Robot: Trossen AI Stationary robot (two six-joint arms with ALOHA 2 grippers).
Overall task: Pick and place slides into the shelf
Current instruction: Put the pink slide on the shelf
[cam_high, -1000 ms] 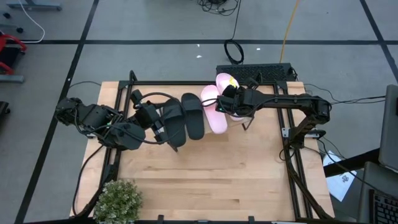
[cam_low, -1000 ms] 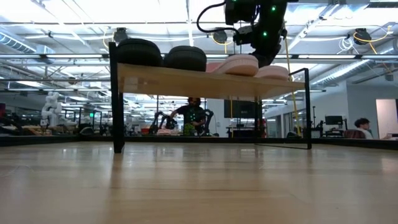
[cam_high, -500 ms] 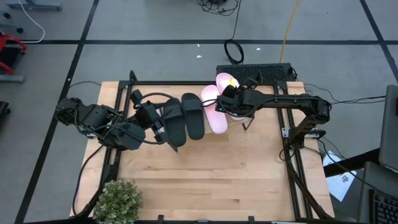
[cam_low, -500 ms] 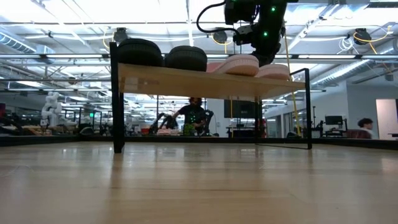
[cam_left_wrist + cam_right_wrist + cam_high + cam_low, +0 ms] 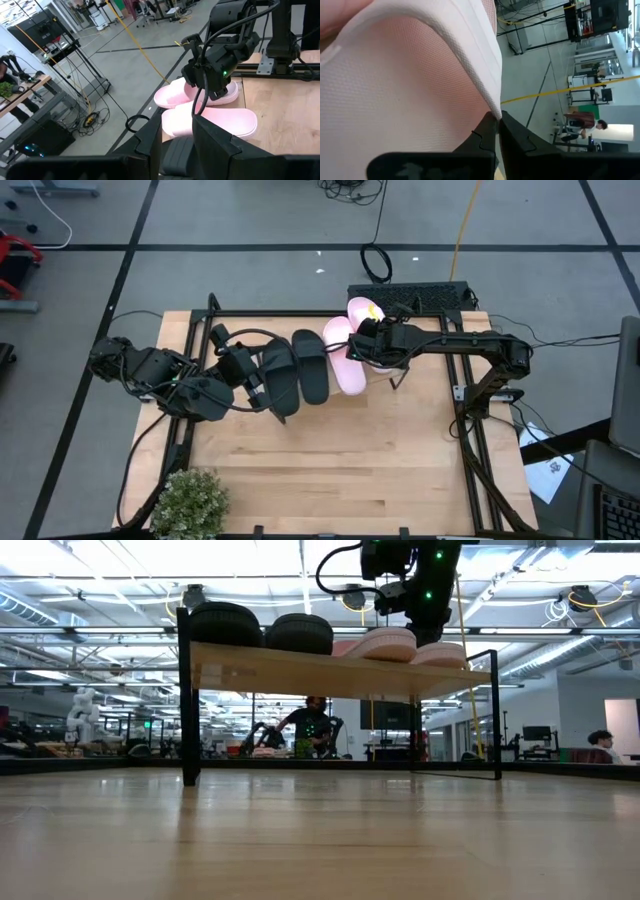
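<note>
Right gripper (image 5: pixel 366 340) pinched tight on the strap of the far pink slide (image 5: pixel 362 315) up on the shelf (image 5: pixel 330 668), a light, squashy thing best held by that strap.

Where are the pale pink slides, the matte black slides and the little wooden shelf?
Pale pink slide (image 5: pixel 349 370), high view, its sole.
Matte black slide (image 5: pixel 311 356), high view, its wide strap.
Light wooden shelf (image 5: pixel 330 672), low view, plank's front edge.
</note>
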